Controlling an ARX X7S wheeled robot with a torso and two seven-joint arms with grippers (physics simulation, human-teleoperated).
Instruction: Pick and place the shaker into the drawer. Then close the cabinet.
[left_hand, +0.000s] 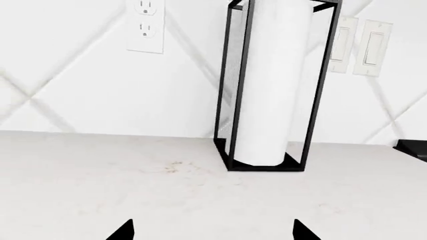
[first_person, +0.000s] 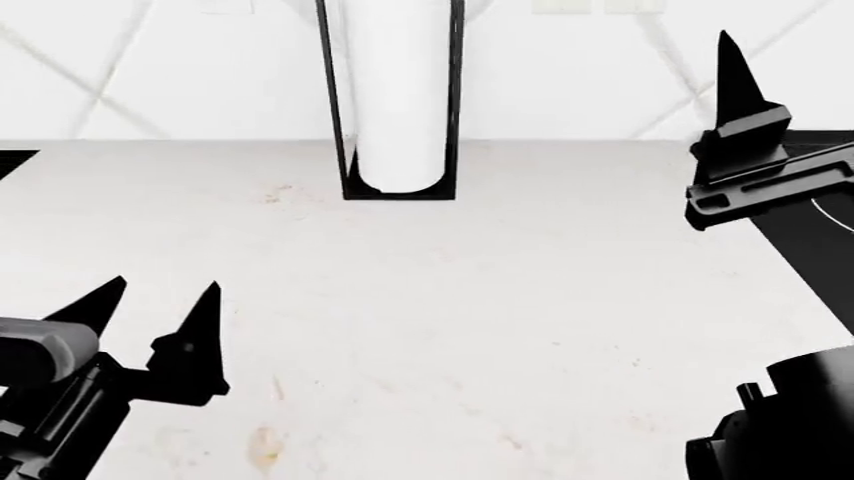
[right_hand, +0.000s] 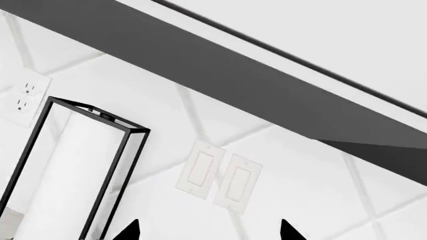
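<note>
Your left gripper (first_person: 154, 300) hangs open and empty at seven o'clock; your right gripper (first_person: 731, 75) — raised at two o'clock, empty, its spread unclear. Neither shaker nor drawer shows, so neither arm is nearer — look around first.

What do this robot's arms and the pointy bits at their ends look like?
Both are matte black and angular. The left tool ends in two sharp triangular fingers behind a grey cylindrical wrist piece. The right tool shows a pointed black spike on a blocky stepped mount. No cables or markings are visible.

One paper-towel roll (left_hand: 270, 85) (caged), two grippers (first_person: 150, 312).
</note>
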